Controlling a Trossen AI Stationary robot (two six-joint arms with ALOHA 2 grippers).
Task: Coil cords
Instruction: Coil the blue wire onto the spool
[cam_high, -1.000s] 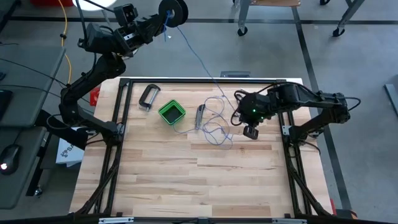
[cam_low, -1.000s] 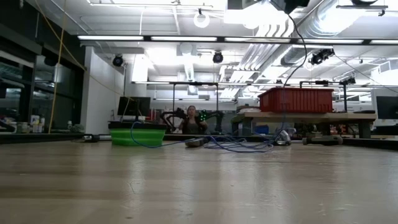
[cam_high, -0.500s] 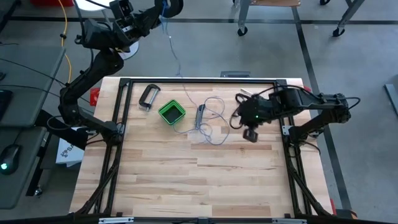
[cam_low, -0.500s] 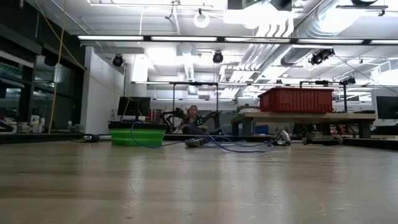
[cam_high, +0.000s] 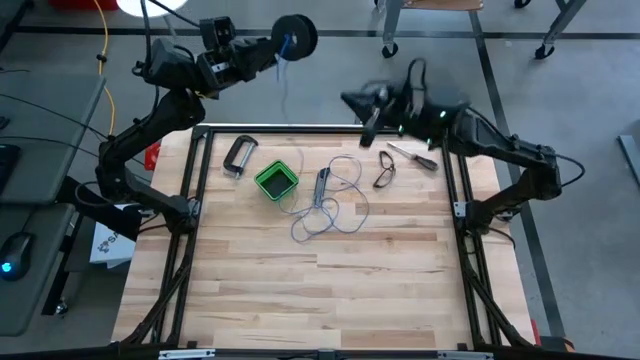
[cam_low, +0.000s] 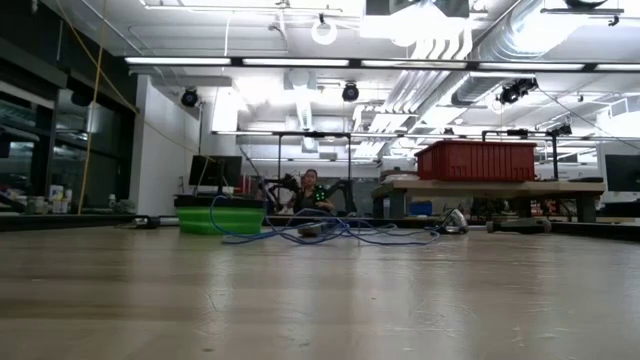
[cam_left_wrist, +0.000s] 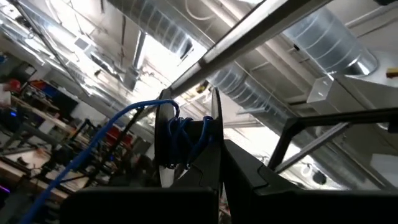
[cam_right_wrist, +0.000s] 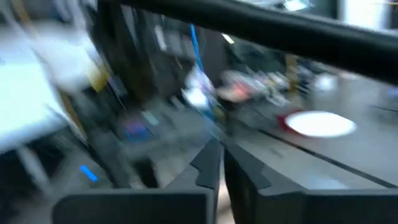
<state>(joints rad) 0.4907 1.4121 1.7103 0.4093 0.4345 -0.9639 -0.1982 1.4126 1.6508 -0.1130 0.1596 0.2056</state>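
Two end effectors stood raised beyond the counter's (cam_high: 250, 290) far edge: the left end effector (cam_high: 268, 47) clamped the spool (cam_high: 297, 36), the right end effector (cam_high: 365, 108), swung up from the counter, looked nearly closed. Wire (cam_high: 330, 205) loops below it had shifted, suggesting winding underway.

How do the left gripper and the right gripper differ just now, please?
The left gripper is shut on the spool, raised beyond the table's far-left corner; the right gripper holds nothing, above the far edge. The left looks sharp, the right motion-blurred. Both stand clear of the tabletop.
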